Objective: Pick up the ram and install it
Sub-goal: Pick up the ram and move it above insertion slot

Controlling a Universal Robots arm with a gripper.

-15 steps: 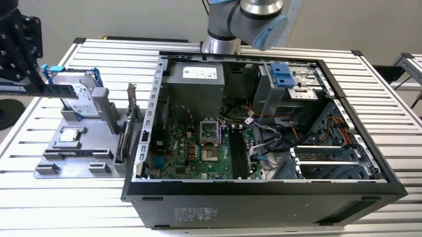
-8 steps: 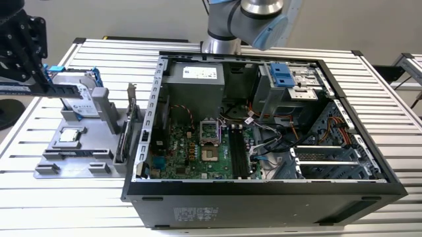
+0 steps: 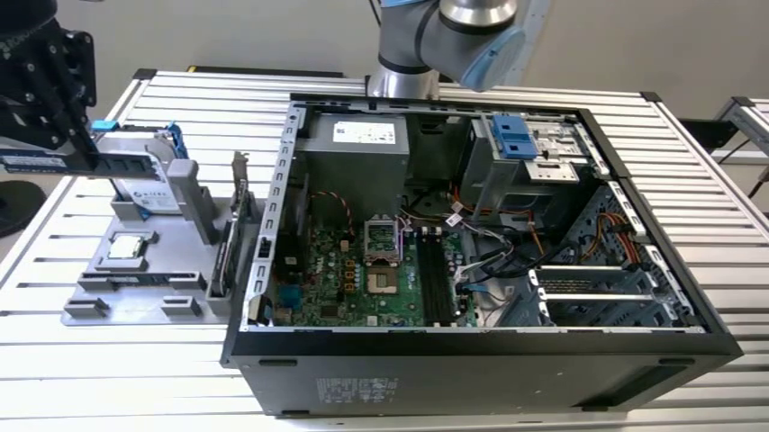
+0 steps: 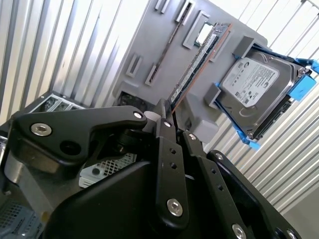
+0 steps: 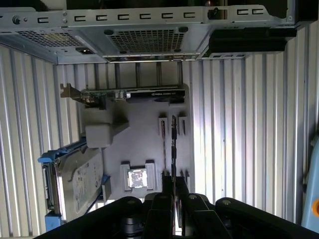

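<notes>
Field note: my gripper point(image 3: 82, 153), black matte metal with bolted links, is clamped tight on the ram point(image 3: 121, 166). The ram is a long, thin, flat board; seen edge-on in both wrist views, it runs straight out from between my fingers point(image 4: 172, 149). I hold it level in the air over the fixture tray point(image 3: 132, 297), a grey moulded plate with raised pockets, at the exterior view's left and well apart from the computer case point(image 3: 481, 360). In the tray, a hard drive point(image 4: 251, 84) with a shiny metal face and pale label leans in blue rails point(image 4: 301, 89). A small square silver CPU chip point(image 5: 137, 178) sits flat in its pocket. An expansion card point(image 5: 134, 93) stands on edge along the side nearest the case. The case is a black steel box lying open-side up on the ribbed aluminium table point(image 3: 673, 180). Inside it are a green motherboard point(image 3: 348, 279), dark parallel memory slots point(image 3: 435, 283) and loose coloured wiring. In the exterior view, the upright card and the case's near wall stand between the ram and those slots.
</notes>
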